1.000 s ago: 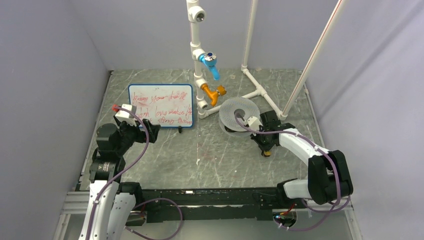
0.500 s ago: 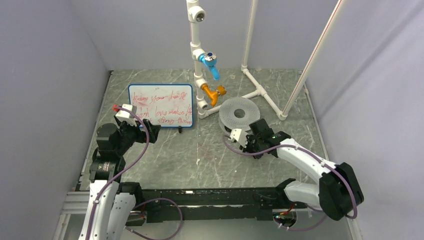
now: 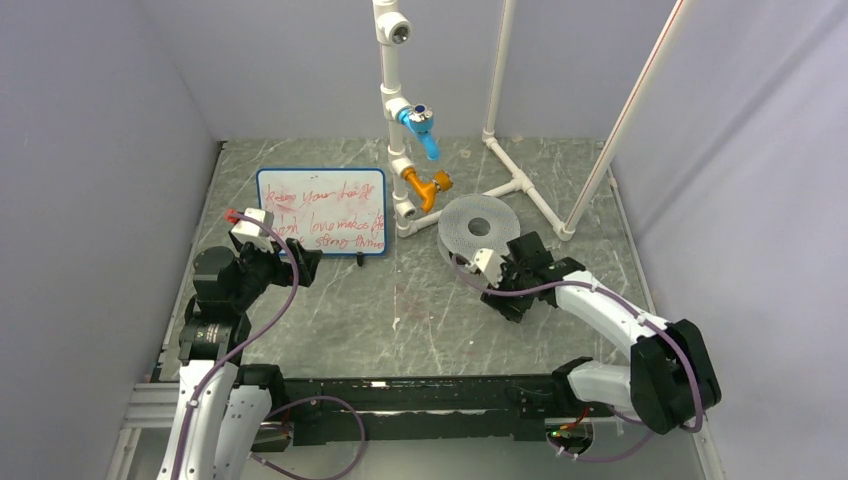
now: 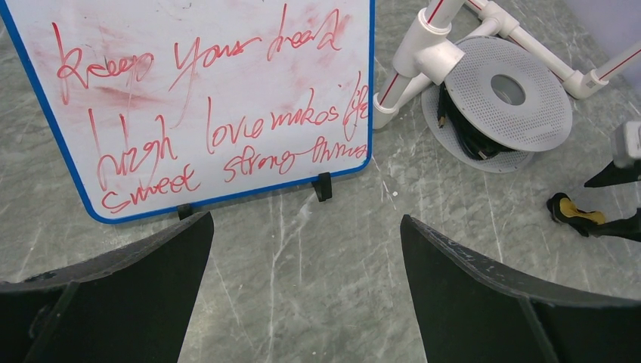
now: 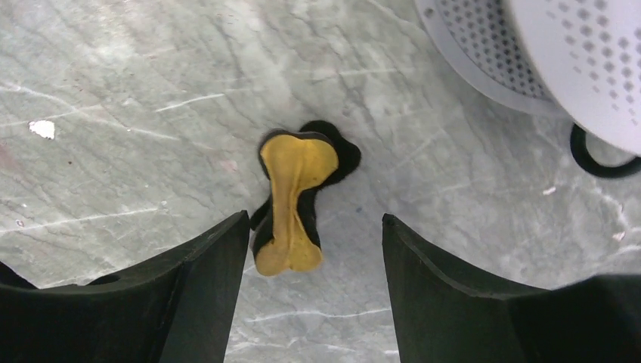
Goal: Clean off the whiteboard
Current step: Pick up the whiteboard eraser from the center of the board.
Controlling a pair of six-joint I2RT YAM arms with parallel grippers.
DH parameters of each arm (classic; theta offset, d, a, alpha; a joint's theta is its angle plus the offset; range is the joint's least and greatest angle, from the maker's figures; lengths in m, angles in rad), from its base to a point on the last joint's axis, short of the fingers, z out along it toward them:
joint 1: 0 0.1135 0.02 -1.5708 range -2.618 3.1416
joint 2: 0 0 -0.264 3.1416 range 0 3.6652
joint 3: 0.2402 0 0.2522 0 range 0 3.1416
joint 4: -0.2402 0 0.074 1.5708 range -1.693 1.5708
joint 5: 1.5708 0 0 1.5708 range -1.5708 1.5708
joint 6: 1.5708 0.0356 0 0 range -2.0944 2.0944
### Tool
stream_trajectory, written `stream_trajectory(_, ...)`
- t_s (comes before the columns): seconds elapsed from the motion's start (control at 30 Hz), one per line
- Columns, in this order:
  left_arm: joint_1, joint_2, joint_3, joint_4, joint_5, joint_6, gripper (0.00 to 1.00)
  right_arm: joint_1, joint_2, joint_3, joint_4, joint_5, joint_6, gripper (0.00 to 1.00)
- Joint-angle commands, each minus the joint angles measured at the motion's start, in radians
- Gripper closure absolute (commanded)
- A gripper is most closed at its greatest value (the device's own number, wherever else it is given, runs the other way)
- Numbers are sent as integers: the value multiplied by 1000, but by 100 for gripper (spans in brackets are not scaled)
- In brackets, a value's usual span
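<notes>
Veined grey stone tabletop (image 3: 420,320) bears an upright blue-framed whiteboard (image 3: 320,210).

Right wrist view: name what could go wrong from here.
1. The yellow eraser lies off-centre, near one finger of the open right tool; closing could nudge it askew.
2. The whiteboard, covered in red writing, is unheld: the open left tool hovers short of it, so wiping might slide it.

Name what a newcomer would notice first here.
The whiteboard, crowded with red handwriting, stands out at the far left. The white pipe frame, with a blue valve and an orange valve, rises behind centre. A small yellow-and-black bone-shaped object lies between the open jaws of the right gripper.
</notes>
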Motion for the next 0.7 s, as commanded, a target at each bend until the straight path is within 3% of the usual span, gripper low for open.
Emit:
stream_trajectory(0.0,7,1,16,34,24,-8,1,-64,5,62,-28,-85,70,33)
stream_trajectory(0.23,7,-2,16,35,27,-8,1,-66,88,67,-27,-68,98,38)
stream_trajectory(0.47,7,-5,16,33,31,-9,1,-64,133,73,-22,-63,101,55)
stream_trajectory(0.67,7,-7,14,36,45,-12,1,-51,155,84,-26,-79,100,59)
